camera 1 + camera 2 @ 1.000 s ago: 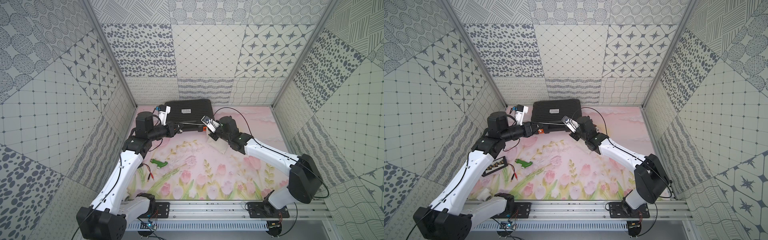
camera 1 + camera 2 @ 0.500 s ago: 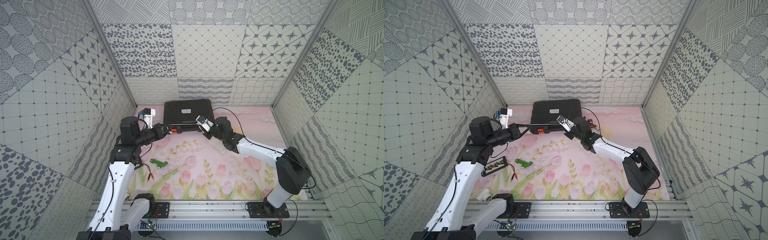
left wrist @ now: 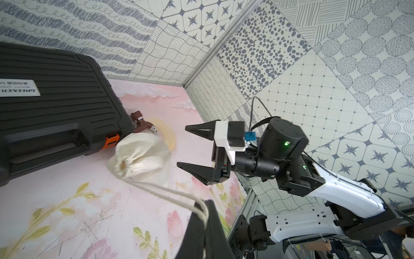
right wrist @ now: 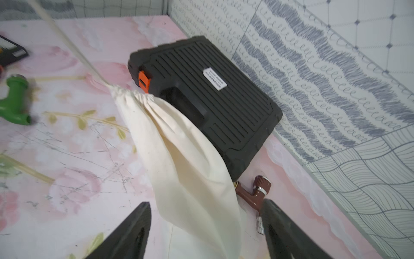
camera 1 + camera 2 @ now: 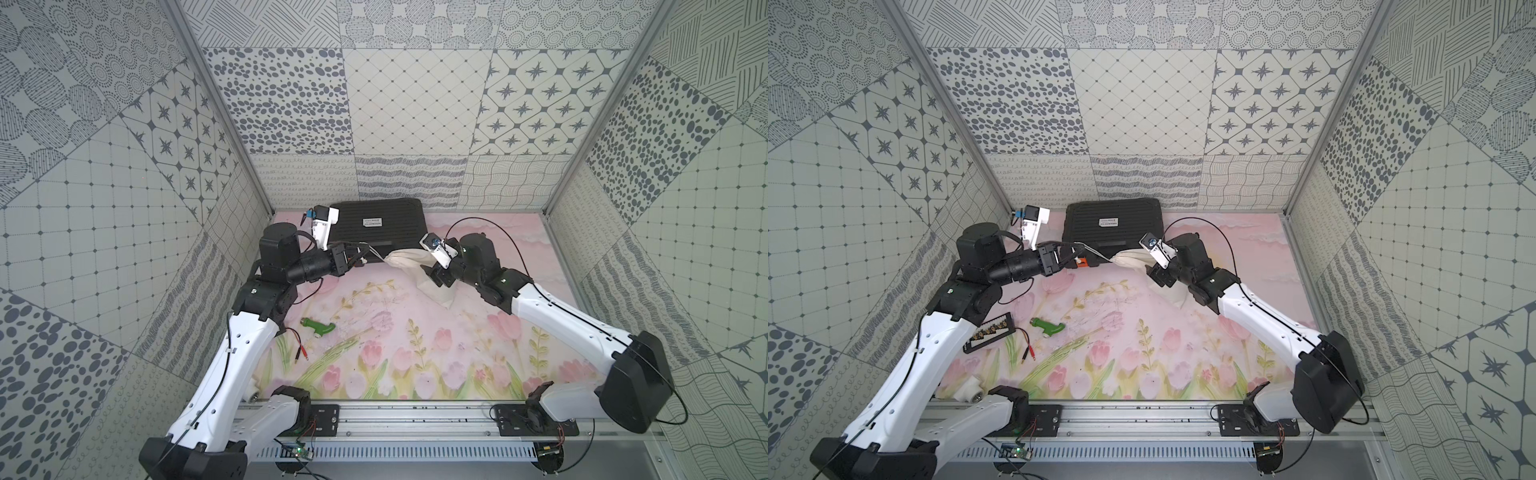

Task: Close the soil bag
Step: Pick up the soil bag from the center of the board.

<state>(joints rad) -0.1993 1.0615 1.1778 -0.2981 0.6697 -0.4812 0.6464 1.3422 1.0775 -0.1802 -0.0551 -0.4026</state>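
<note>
Left tool [image 5: 359, 253] clenched on the two pale cords [image 3: 170, 190]. The cords run taut from it to the gathered mouth [image 4: 130, 95] of the soil bag [image 4: 179, 152]. Right tool [image 3: 182, 146] released, jaws wide, one on either side of the bag's lower half. Whether either jaw touches the cloth cannot be told.

Position: bag near the far edge of the worktop [image 5: 457, 340], just in front of the black case [image 5: 378, 226], between the two tools. Mouth end raised by the cords, closed end sagging toward the worktop by the right tool.

Key relation: the bag's long axis runs along the far edge, mouth toward the left tool, closed end toward the right tool. The cords lie on the same line. Right tool is nearer the cloth; left tool holds cord only.

Judgement: mouth looks puckered nearly shut. Further tightening would need the right tool to grip the cloth while the left pulls away along that axis. Brown tap fitting [image 4: 253, 195] sits just beside the closed end, well below the right jaws.
</note>
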